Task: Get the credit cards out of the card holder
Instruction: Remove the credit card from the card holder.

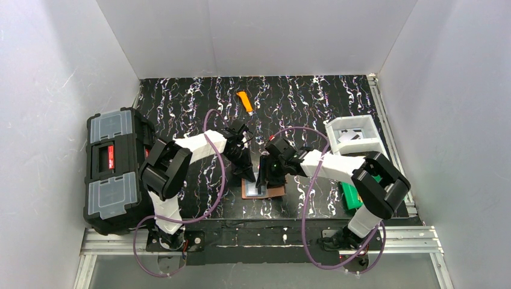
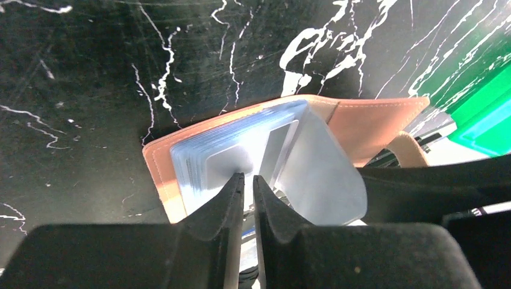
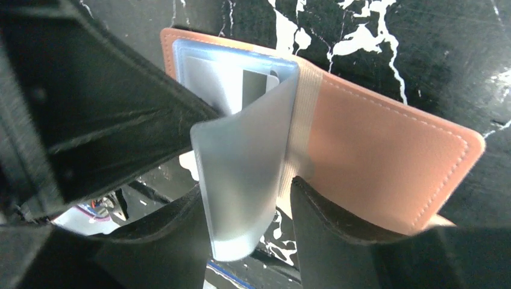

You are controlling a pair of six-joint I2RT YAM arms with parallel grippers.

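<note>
Black marbled worktop (image 1: 313,102) carries the open card holder (image 1: 265,191) near its front, a limp plastic sleeve (image 3: 247,150) standing inside the half-open right gripper (image 3: 244,192), the left gripper (image 2: 248,180) almost closed, perhaps nipping the edge of a stiff, slick credit card (image 2: 229,162).

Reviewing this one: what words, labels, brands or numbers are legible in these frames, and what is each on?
No text reads clearly in any view.
Red label on the black toolbox: too small to read.
Dark marking inside the white bin: blurred, unreadable.
Cards in the card holder: no print shows through the cloudy sleeves.
</note>
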